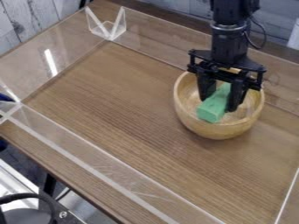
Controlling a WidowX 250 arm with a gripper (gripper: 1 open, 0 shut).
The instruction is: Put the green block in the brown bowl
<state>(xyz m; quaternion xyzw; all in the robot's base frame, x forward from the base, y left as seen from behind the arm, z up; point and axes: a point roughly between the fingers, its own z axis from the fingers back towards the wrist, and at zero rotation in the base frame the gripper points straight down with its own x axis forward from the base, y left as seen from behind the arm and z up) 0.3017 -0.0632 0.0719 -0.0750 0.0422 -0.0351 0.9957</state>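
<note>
The brown bowl [187, 109] sits at the right side of the wooden table. My gripper [225, 98] points straight down into it from above. The green block [215, 107] stands tilted between the two black fingers, which flank it closely, so the gripper is shut on it. The block's lower end is down inside the bowl, near its floor. Whether it touches the floor I cannot tell. The fingertips [207, 93] are level with the bowl's rim or just below it.
Low clear plastic walls [70, 144] run along the table's edges. A clear plastic bracket [107, 24] stands at the far left corner. Bare wood spreads left of the bowl.
</note>
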